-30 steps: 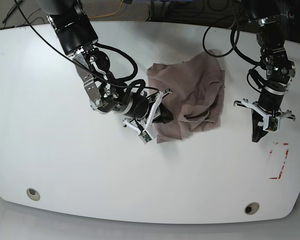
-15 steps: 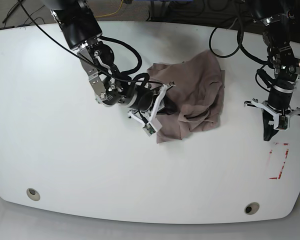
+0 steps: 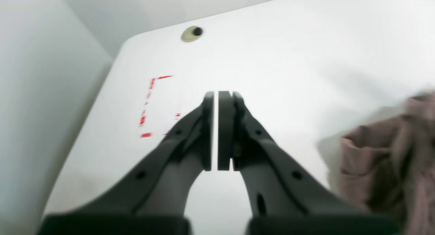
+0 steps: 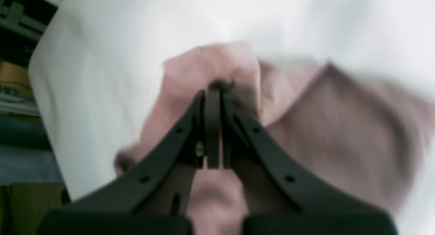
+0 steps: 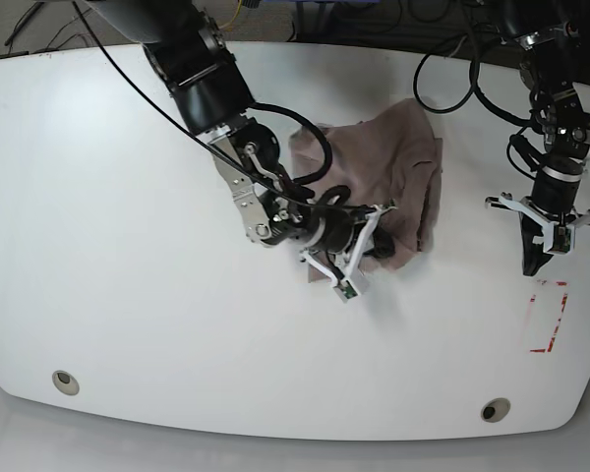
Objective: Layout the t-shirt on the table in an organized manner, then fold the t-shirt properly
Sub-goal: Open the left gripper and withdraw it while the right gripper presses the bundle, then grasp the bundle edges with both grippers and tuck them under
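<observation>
The mauve-brown t-shirt (image 5: 398,157) lies crumpled on the white table (image 5: 128,246), right of centre. My right gripper (image 5: 379,246) reaches in from the left and is shut on a fold of the shirt's lower edge. In the right wrist view the right gripper (image 4: 213,87) pinches a bunch of the t-shirt (image 4: 340,133) at its fingertips. My left gripper (image 5: 533,267) hangs point-down to the right of the shirt, shut and holding nothing. In the left wrist view the left gripper (image 3: 217,95) has its pads together over bare table, with the t-shirt (image 3: 390,153) off to the right.
A red tape rectangle (image 5: 549,317) marks the table just below the left gripper, and the red tape rectangle (image 3: 153,106) shows in the left wrist view too. Grommet holes (image 5: 65,381) (image 5: 494,409) sit near the front edge. Cables trail behind both arms.
My right gripper has swept to the right across the table, dragging the shirt's lower left part over with it. The shirt is now bunched narrower. The left gripper has shifted slightly right.
</observation>
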You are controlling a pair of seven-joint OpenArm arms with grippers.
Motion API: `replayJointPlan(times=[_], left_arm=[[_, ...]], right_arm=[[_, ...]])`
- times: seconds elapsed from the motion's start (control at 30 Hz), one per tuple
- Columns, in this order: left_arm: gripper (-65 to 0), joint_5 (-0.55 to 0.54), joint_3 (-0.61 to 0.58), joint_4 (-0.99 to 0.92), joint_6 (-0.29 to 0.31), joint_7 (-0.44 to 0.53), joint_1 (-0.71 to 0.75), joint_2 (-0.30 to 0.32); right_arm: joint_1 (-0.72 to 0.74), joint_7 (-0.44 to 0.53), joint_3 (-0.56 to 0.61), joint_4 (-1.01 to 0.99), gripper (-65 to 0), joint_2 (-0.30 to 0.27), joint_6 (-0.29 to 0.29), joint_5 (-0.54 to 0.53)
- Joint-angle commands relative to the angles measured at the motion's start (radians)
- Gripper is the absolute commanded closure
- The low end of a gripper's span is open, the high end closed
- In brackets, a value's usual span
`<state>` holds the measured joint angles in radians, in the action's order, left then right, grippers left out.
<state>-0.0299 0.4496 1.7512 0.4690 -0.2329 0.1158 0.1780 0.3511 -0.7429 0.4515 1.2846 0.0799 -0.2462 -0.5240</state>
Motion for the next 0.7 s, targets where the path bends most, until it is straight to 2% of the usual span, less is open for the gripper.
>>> replayJointPlan(times=[0.0, 0.1, 0.3, 0.53, 0.67], left_arm=[[0.0, -0.012, 0.004, 0.020, -0.008, 0.033, -0.014, 0.013], [0.0, -0.012, 0.005, 0.023, -0.005, 0.033, -0.012, 0.013], [0.0, -0.018, -0.004, 0.042, -0.002, 0.030, 0.014, 0.008], [0.0, -0.020, -0.120, 0.071, 0.000, 0.030, 0.048, -0.030], [0.0, -0.017, -0.226, 0.080, 0.000, 0.030, 0.092, -0.056]], right_arm=[[0.047, 0.021, -0.001, -0.026, 0.0, 0.048, -0.011, 0.009], [0.070, 0.033, -0.003, -0.049, 0.0, 0.077, -0.011, 0.031], [0.082, 0.039, -0.007, 0.020, 0.0, 0.073, -0.003, 0.031], [0.093, 0.042, -0.007, 0.097, 0.0, -0.044, -0.002, 0.029], [0.095, 0.056, -0.007, 0.099, 0.0, -0.101, -0.002, 0.031]])
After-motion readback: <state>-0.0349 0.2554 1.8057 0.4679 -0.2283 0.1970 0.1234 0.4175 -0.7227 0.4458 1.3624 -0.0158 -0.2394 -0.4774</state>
